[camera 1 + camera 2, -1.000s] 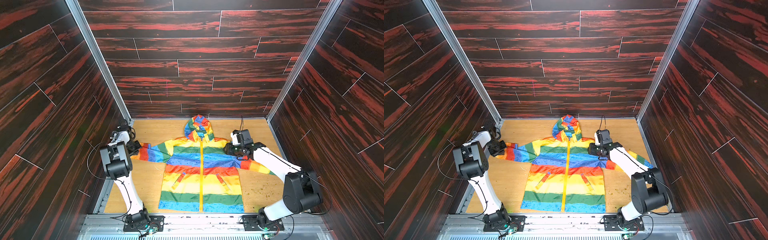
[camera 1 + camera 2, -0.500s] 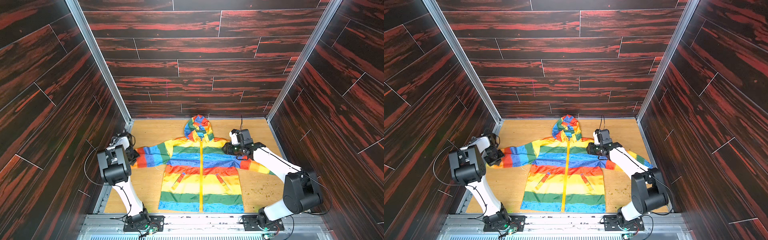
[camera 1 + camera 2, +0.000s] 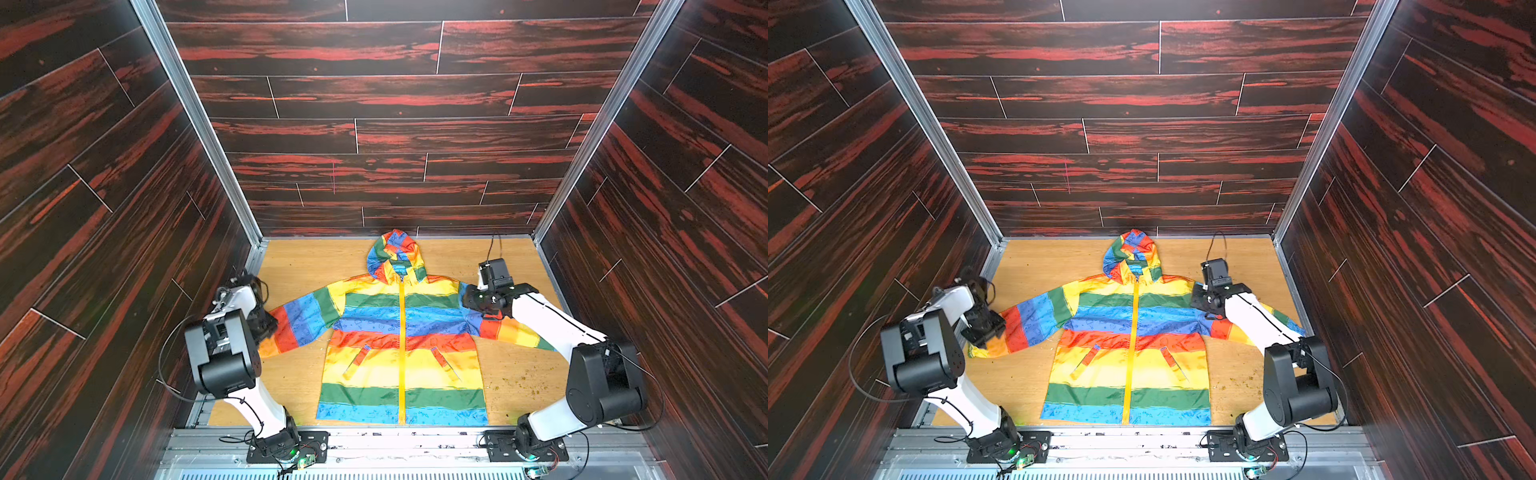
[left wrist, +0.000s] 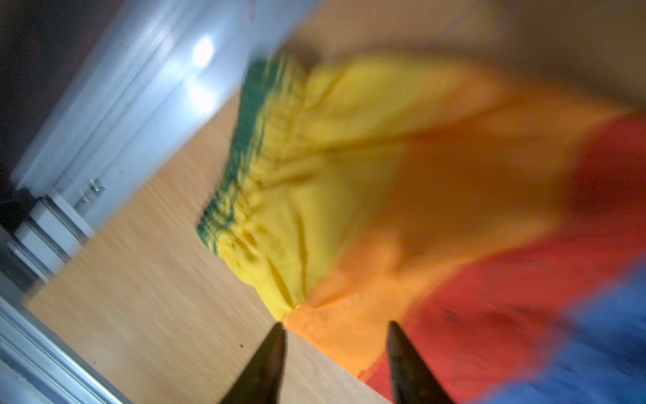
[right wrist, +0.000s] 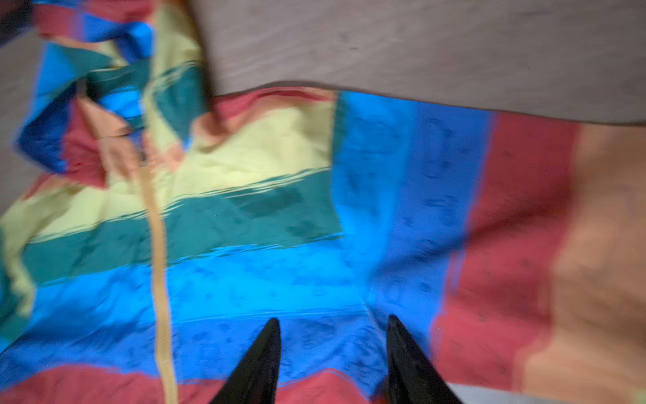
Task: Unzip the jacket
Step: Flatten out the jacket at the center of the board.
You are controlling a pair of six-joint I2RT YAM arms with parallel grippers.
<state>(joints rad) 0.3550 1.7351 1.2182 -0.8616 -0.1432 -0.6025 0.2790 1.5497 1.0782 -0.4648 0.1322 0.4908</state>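
At jacket (image 3: 401,332) sleeves, wrist views blurred: left claw (image 4: 335,328) spread, right claw (image 5: 334,325) spread, both empty.

tabletop (image 3: 316,266): light wood | walls (image 3: 395,104): dark red-black planks, three sides of tabletop | crumbs (image 3: 524,384): scattered on tabletop, right side | metal rail (image 3: 415,444): along tabletop's near edge

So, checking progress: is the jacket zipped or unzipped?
Zipped. The yellow zipper runs unbroken from collar to hem in both top views, and no gap shows down the front of the jacket.
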